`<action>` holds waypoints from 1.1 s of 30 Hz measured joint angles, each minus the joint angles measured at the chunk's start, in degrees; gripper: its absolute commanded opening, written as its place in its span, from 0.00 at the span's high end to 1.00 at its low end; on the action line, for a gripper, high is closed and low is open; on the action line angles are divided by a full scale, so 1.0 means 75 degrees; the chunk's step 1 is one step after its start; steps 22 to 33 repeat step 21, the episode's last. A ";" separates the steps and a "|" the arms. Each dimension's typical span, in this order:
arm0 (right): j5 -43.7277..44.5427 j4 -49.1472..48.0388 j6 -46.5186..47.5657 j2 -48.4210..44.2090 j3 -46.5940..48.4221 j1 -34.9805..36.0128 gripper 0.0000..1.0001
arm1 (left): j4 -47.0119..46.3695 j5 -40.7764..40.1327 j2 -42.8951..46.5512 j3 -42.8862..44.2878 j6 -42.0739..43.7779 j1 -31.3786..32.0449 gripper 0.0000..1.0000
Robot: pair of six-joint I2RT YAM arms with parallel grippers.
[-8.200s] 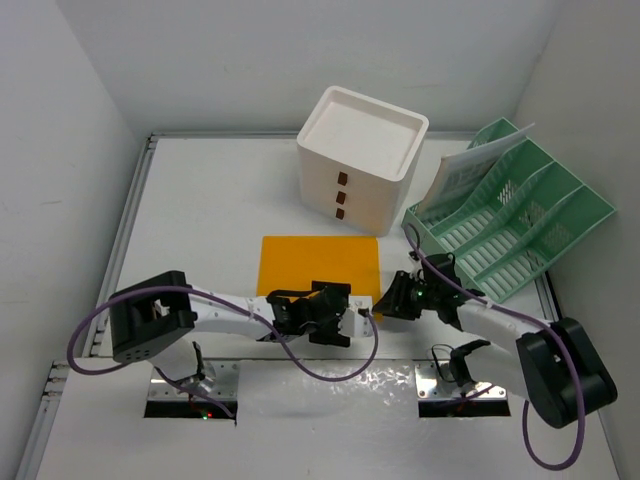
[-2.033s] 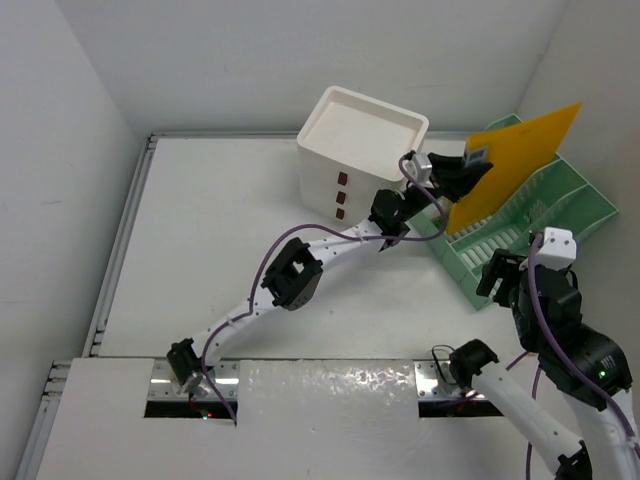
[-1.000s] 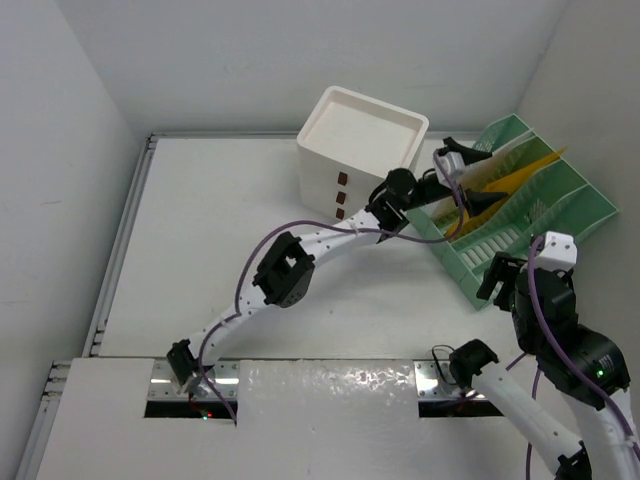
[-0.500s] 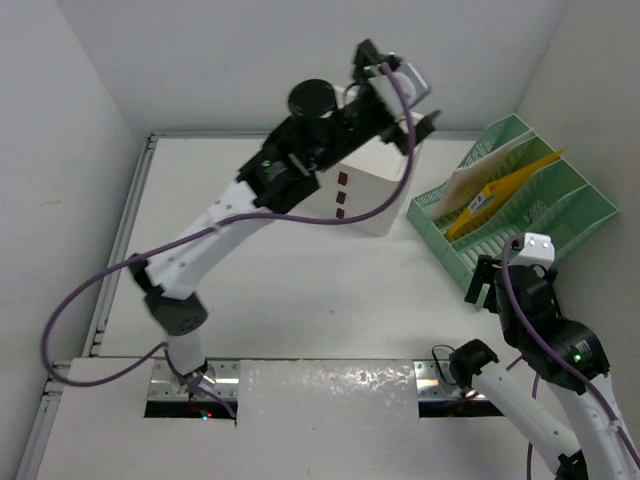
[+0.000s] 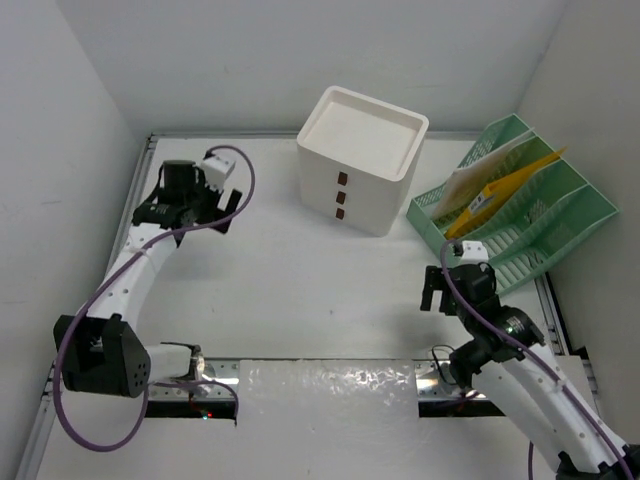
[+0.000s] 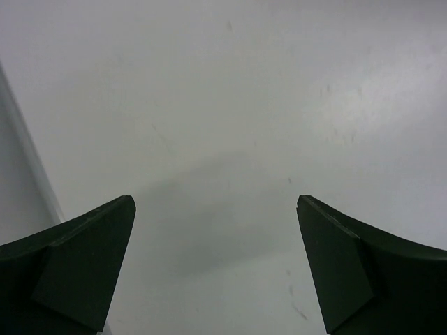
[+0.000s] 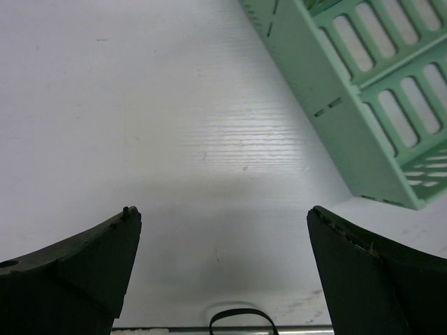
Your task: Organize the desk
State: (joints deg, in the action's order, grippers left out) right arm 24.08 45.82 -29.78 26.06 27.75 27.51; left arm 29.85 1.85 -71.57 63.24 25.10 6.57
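Note:
The white desk [image 5: 270, 280] lies bare between the two arms. My left gripper [image 5: 190, 212] hangs over its far left part, near the left rail. In the left wrist view the left gripper [image 6: 216, 204] is open, and only the desk [image 6: 244, 105] shows between its fingers. My right gripper [image 5: 447, 297] hovers over the desk's front right, just left of the green file rack [image 5: 530, 220]. In the right wrist view the right gripper [image 7: 223, 211] is also open and holds nothing. An orange folder [image 5: 505, 185] and white papers [image 5: 478, 172] stand in the rack's slots.
A white three-drawer box [image 5: 360, 165] stands at the back centre. The rack's near corner [image 7: 349, 105] is at the upper right of the right wrist view. A silver rail [image 5: 128, 215] runs along the left edge. A cable loop [image 7: 234, 319] lies at the front rail.
My left arm has swung from the rack, over the drawer box, to the desk's far left, leaving the orange folder in the rack. The right gripper has opened wider and dropped lower and leftward.

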 measured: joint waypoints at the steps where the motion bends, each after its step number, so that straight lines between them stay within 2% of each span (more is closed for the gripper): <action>1: -0.0114 -0.0219 0.0006 -0.0006 -0.0201 0.0000 0.01 | 0.0017 0.0172 0.0038 -0.0490 -0.0050 -0.0216 0.00; 4: -0.0321 -0.0714 0.0032 0.0082 -0.0513 0.0000 0.01 | -0.0105 0.0323 0.0061 -0.1492 -0.0219 -0.0513 0.00; 10: -0.0583 -0.1504 0.0125 0.0737 -0.0612 0.0000 0.01 | -0.0863 0.0029 0.0070 -0.2267 -0.0522 -0.0775 0.00; 21: -0.0609 -0.2678 0.0446 0.0950 -0.1215 0.0000 0.01 | -0.1542 -0.0184 0.0055 -0.2331 -0.0790 -0.1142 0.00; 33: -0.0609 -0.2678 0.0446 0.0950 -0.1215 0.0000 0.01 | -0.1542 -0.0184 0.0055 -0.2331 -0.0790 -0.1142 0.00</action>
